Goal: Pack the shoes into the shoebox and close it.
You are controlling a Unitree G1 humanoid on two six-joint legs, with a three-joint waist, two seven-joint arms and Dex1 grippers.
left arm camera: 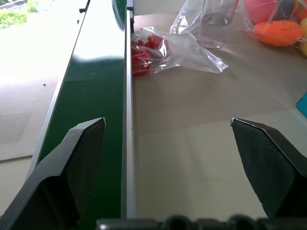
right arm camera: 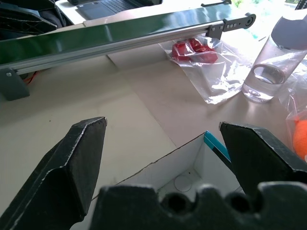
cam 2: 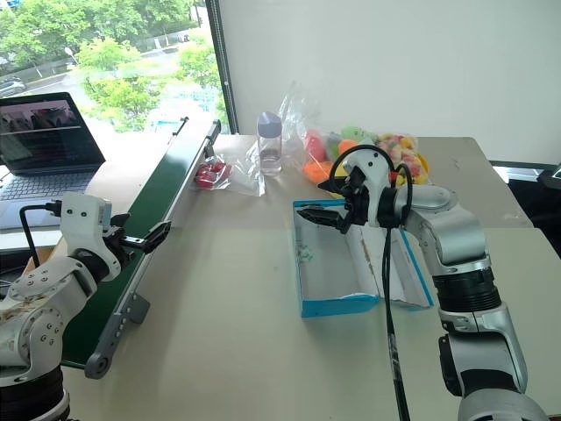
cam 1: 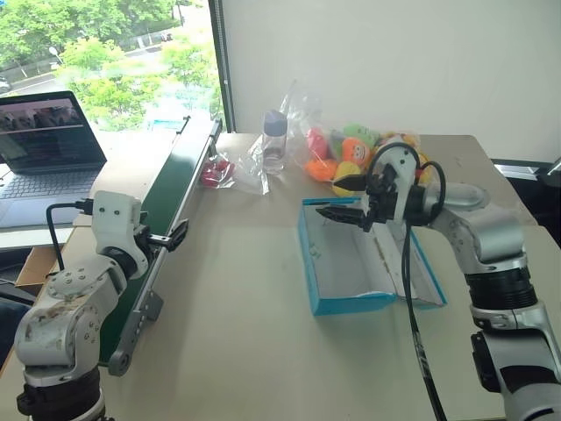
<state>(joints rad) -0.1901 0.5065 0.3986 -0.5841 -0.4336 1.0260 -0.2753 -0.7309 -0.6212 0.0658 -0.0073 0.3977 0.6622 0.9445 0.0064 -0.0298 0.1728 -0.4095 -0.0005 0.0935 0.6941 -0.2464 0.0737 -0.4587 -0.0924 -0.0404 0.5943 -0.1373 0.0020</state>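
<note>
2 claws, both spread wide and holding nothing. The right claw [cam 1: 344, 201] hangs over the far end of the open shoebox [cam 1: 351, 303], which sits mid-desk [cam 1: 245, 351] with its lid folded out flat to the right. No shoes visible inside it or on the desk. The left claw [cam 1: 180, 235] hovers by the green conveyor [cam 1: 171, 189], well apart from the box. Risk here: if the right claw drops, a finger could catch the blue wall and shove the light box. Near its far end lie the plush toys [cam 1: 351, 153], bottle [cam 1: 274, 140] and plastic bag [cam 1: 219, 171], easy to snag instead.
</note>
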